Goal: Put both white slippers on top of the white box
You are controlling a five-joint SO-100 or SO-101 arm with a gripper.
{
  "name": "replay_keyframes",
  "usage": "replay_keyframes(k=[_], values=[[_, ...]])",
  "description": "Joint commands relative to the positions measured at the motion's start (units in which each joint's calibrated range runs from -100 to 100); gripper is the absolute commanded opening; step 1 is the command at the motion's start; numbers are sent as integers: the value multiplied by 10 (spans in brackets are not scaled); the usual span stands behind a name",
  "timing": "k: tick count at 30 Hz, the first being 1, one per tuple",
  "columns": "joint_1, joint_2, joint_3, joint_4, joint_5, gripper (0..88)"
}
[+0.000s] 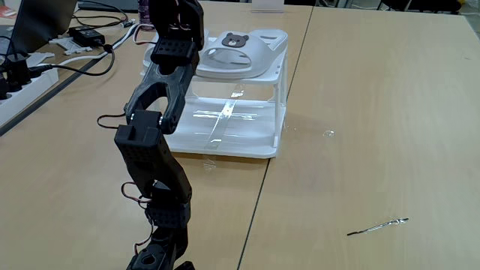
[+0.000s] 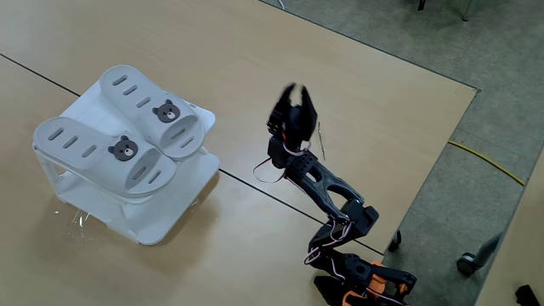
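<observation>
The pincer (image 2: 295, 90) hangs empty, fingertips pressed together, above the wooden table (image 2: 357, 93). Close together, both white slippers (image 2: 127, 127), smooth rubber with oval slots and bear-face badges, lie side by side atop the white box (image 2: 161, 217). No readable writing.

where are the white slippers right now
Both white slippers lie side by side on top of the white box, at the left of a fixed view.

Both white slippers (image 2: 127, 127) carry grey-brown bear-face badges with dark oval sole slots. White box (image 2: 161, 225) beneath, left of the pincer (image 2: 295, 93) in a fixed view. Pincer black. Surface (image 2: 255, 51) light tan wood-grain.
</observation>
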Motion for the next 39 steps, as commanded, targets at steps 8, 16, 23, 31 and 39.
replay_keyframes(k=[8, 16, 23, 31, 39], values=[[0, -387, 532, -219, 4, 14], [-86, -682, 798, -219, 4, 14], [-86, -728, 828, -304, 4, 15], [-91, -726, 847, -304, 4, 15], [-91, -726, 847, -304, 4, 15]])
